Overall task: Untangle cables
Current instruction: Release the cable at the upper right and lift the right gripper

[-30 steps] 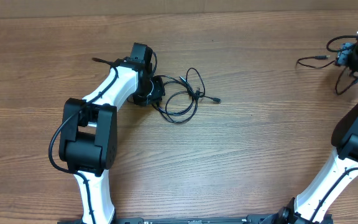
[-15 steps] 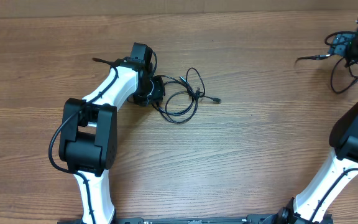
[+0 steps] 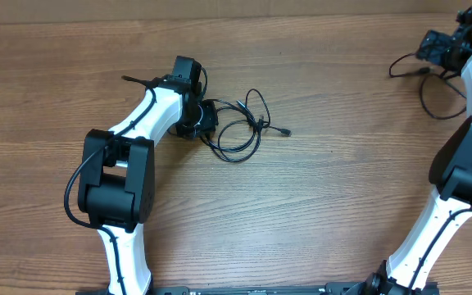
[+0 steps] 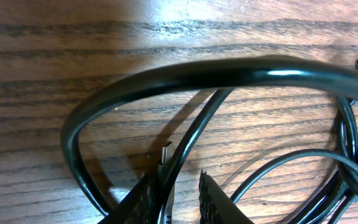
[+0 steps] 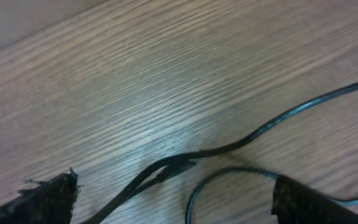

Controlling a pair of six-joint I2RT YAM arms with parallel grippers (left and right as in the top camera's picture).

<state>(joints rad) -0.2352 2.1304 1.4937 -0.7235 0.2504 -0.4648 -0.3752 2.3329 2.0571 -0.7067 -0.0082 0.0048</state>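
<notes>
The overhead view looks straight down on the whole table [image 3: 318,197]; both wrist views sit close above cables [image 4: 229,65] it also shows.

Robotics lab bench, by the look. Left arm [image 3: 150,111] and right arm [image 3: 433,233], white shells with black joints, rise from a dark rail [image 3: 252,290] at the near edge of a wood-grain table [image 3: 342,188]. Thin black cables [image 4: 229,70] lie on the wood right under the left pincer [image 3: 207,121]. Beyond the right pincer [image 3: 426,47], a plain tan strip [image 3: 301,6] borders the table.
</notes>
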